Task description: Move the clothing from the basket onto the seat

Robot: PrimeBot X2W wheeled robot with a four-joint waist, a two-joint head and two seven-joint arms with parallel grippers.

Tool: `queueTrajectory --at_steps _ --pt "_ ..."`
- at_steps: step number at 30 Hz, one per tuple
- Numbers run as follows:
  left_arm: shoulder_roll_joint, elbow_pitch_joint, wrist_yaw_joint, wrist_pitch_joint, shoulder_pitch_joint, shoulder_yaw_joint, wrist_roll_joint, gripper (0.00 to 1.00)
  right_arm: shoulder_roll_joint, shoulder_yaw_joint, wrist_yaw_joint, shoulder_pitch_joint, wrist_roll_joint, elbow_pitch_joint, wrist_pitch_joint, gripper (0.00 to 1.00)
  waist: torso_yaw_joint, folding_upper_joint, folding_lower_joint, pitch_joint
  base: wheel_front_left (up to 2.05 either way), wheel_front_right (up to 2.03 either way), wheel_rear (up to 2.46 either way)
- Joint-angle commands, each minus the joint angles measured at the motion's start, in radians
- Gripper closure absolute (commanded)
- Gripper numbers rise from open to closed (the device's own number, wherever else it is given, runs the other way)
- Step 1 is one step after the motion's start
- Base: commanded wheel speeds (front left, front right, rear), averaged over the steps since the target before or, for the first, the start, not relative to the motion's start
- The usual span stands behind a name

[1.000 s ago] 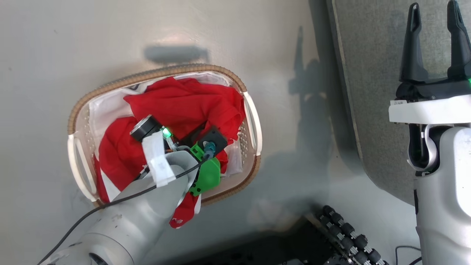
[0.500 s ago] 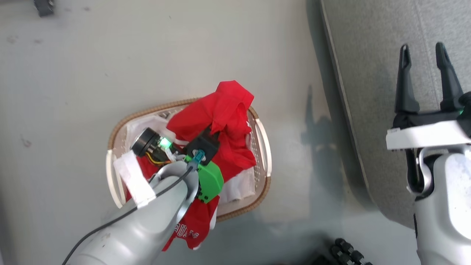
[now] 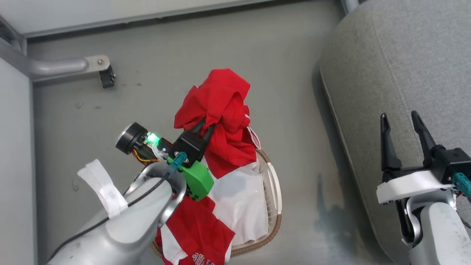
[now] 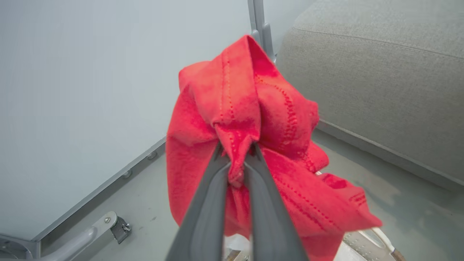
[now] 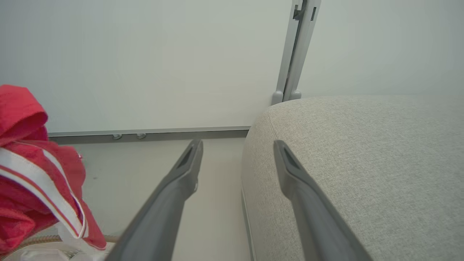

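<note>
The left pincer point(image 3: 204, 127) is clenched on a fold of a red garment point(image 3: 217, 99). In the left wrist view its two dark fingers pinch a bunched ridge of the cloth at the left pincer point(image 4: 236, 154) tips, and the red garment point(image 4: 250, 108) drapes down on both sides of them. The bundle hangs clear above the basket point(image 3: 275, 191), with its lower folds trailing down toward the rim and the white liner point(image 3: 239, 198).

A second red-and-white garment point(image 3: 195, 235) lies at the near end of the basket, partly under the left forearm and spilling over the rim. The basket stands on the grey floor point(image 3: 184, 48).

The right pincer point(image 3: 398, 117) is released, its fingers spread wide and holding nothing, over the near edge of the grey seat point(image 3: 397, 55). In the right wrist view the right pincer point(image 5: 237, 145) straddles the rounded corner of the seat point(image 5: 362, 152), with the red garment point(image 5: 21, 119) off to one side.

The step in hand appears to be the carry: one garment is out and on its way. Next, the left arm likely needs to swing right across the floor gap, bring the cloth to the right pincer, and let go as the right pincer closes on it. A second garment would then remain to be fetched.
</note>
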Motion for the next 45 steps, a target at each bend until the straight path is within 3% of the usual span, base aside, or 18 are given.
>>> queueTrajectory --at_steps 1,8,19,31,43,44,45 --pt "0.022 -0.026 -0.004 0.014 -0.026 0.007 -0.001 1.00 -0.004 0.006 -0.001 0.027 -0.003 0.008 -0.005 0.00 0.050 0.0000 0.0001 -0.163 0.00 0.00 0.00" --pt "0.095 -0.128 -0.024 0.103 -0.110 0.024 0.003 1.00 -0.004 0.058 -0.001 0.069 0.005 0.026 -0.005 0.00 0.061 0.0000 0.0001 -0.261 0.00 0.00 0.00" --pt "0.121 -0.206 -0.086 0.197 -0.242 0.039 -0.022 1.00 -0.004 0.150 -0.001 0.103 0.026 0.040 -0.005 0.00 0.067 0.0000 0.0001 -0.339 0.00 0.00 0.00" --pt "0.054 -0.229 -0.131 0.235 -0.352 0.003 -0.007 1.00 -0.004 0.421 -0.001 0.026 0.026 0.038 -0.005 0.00 0.089 0.0000 0.0001 -0.364 0.00 0.00 0.00" --pt "0.006 -0.284 -0.125 0.229 -0.326 -0.029 -0.022 1.00 -0.004 0.420 -0.001 -0.141 -0.028 0.120 -0.005 0.00 0.134 0.0000 0.0001 -0.373 0.00 0.00 0.00" --pt "0.006 -0.291 -0.124 0.226 -0.322 -0.031 -0.023 1.00 -0.004 0.418 -0.001 -0.149 -0.029 0.128 -0.005 0.40 0.136 0.0000 0.0001 -0.373 0.00 0.00 0.00" --pt "0.007 -0.298 -0.122 0.224 -0.316 -0.032 -0.025 1.00 -0.004 0.415 -0.001 -0.158 -0.030 0.137 -0.005 0.57 0.139 0.0000 0.0001 -0.374 0.00 0.00 0.00"
